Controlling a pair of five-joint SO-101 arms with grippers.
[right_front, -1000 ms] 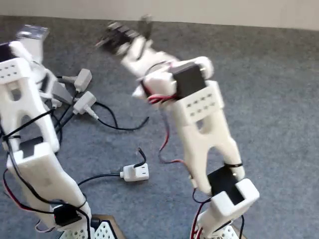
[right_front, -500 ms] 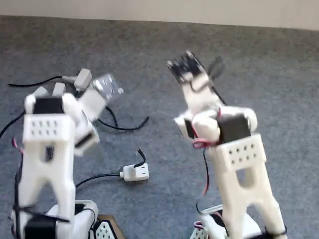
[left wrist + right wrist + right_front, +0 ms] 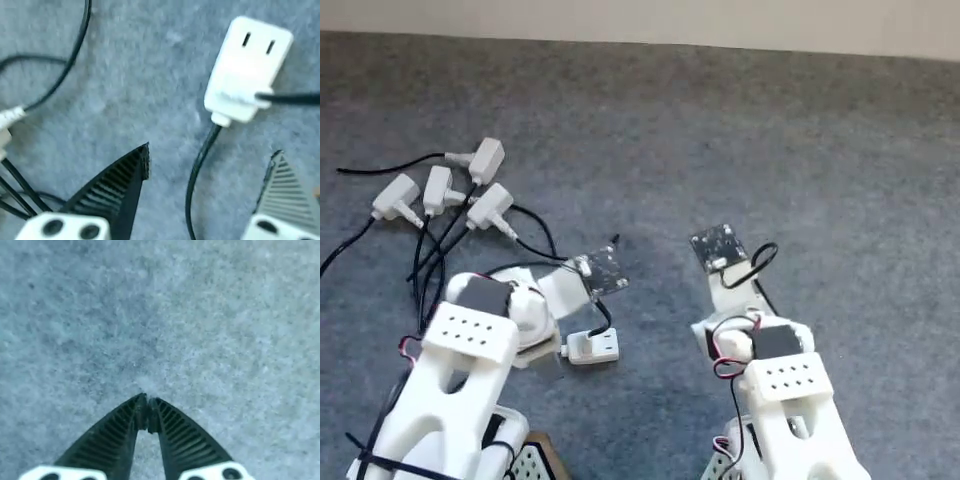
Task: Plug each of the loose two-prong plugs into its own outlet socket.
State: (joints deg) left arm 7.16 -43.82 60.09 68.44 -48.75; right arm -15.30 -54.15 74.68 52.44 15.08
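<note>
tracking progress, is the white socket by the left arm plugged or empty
Empty: the outlet socket shows both slots bare, no plug in it, ahead of the left claw.

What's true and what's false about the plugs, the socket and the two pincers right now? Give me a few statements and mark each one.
1. The left pincer is open, with the white socket lying just ahead of it. True.
2. The right pincer grips a plug. False: it is shut on nothing, over the bare grey surface.
3. Four white plugs lie loose in a cluster, apart from both arms. True.
4. A plug is already seated in the socket. False: both its slots show empty; only a black cable crosses it.
</note>
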